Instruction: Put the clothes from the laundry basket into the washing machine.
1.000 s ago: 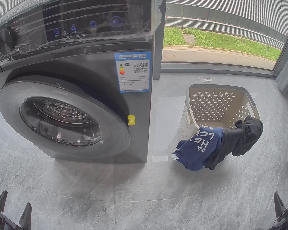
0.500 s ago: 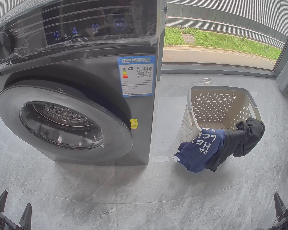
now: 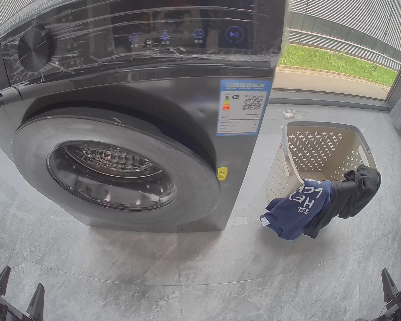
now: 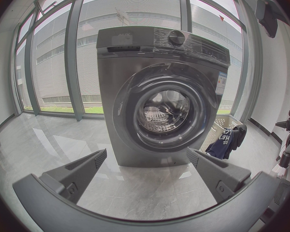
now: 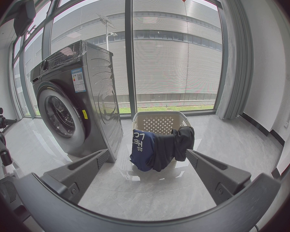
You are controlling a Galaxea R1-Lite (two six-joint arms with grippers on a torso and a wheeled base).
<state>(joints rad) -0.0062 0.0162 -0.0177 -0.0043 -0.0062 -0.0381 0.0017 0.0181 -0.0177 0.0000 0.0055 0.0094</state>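
Well above the floor [image 3: 187, 264]: left gripper [image 3: 20, 286], right gripper [image 3: 396, 270] spread, empty. Left wrist view: washing machine [image 4: 164, 97], straight ahead. Right wrist view: laundry basket [image 5: 160, 113], clothes [image 5: 151, 149] draped, straight ahead.

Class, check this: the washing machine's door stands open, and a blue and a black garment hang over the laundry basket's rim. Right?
No: the door of the washing machine is shut, as the left wrist view shows. The blue garment and the black garment do hang over the laundry basket's rim.
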